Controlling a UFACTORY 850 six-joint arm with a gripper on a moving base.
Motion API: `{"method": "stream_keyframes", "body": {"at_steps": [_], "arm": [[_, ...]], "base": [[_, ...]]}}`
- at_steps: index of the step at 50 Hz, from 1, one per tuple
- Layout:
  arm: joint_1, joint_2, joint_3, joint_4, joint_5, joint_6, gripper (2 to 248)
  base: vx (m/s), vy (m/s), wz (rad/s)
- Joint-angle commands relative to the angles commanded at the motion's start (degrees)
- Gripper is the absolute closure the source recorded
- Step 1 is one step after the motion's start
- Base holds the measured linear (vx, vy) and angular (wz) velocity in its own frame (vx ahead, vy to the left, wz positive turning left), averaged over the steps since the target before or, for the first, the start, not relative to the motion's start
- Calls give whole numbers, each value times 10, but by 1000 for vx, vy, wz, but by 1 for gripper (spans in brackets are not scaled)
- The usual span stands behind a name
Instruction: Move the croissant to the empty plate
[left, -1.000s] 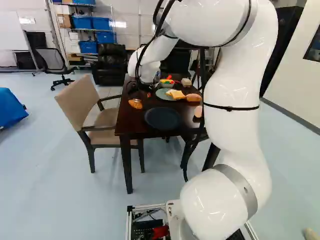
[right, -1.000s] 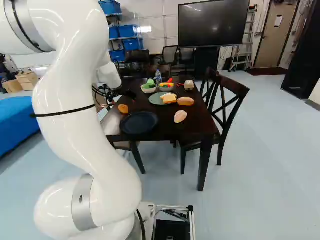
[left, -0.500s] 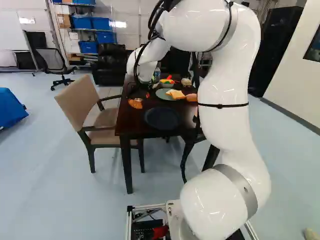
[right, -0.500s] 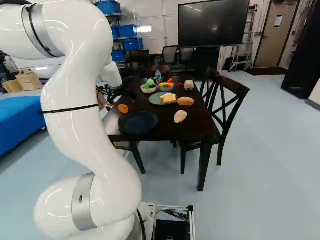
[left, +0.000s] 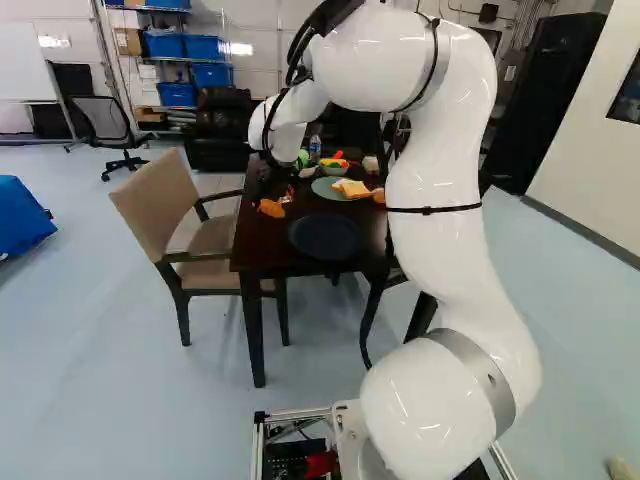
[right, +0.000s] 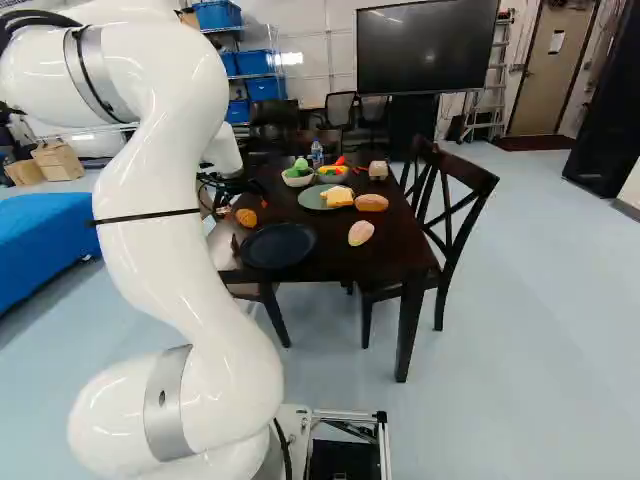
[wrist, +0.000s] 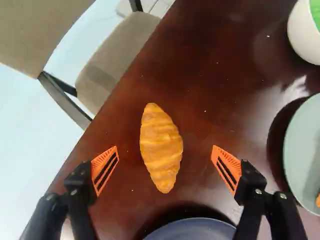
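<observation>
White and glossy, our arm (right: 165, 260) rises up close, and we're reaching over the dark wood table (right: 345, 265), past the dark blue plate (right: 279, 246)! Our fingers (wrist: 105, 169) are spread wide, one either side of the croissant (wrist: 161, 148), lying just beyond that plate. Farther out, bread (right: 338, 197) on a green plate (right: 309, 201), then bowls (right: 297, 183)!

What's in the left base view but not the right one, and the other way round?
Left base view only: the wheeled mesh chair left of the shelves.

Right base view only: the big screen, the ladder and the pale roll.

Both: the croissant, dark plate, table and arm.
</observation>
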Motion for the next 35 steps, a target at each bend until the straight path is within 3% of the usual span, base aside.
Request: {"method": "stream_keyframes", "body": {"at_steps": [19,35], "arm": [[0,-34,-48,24,-68,-6,3],[-4,-55,-80,27,-73,-6,3]], "base": [[0,0,0],[0,0,0]]}}
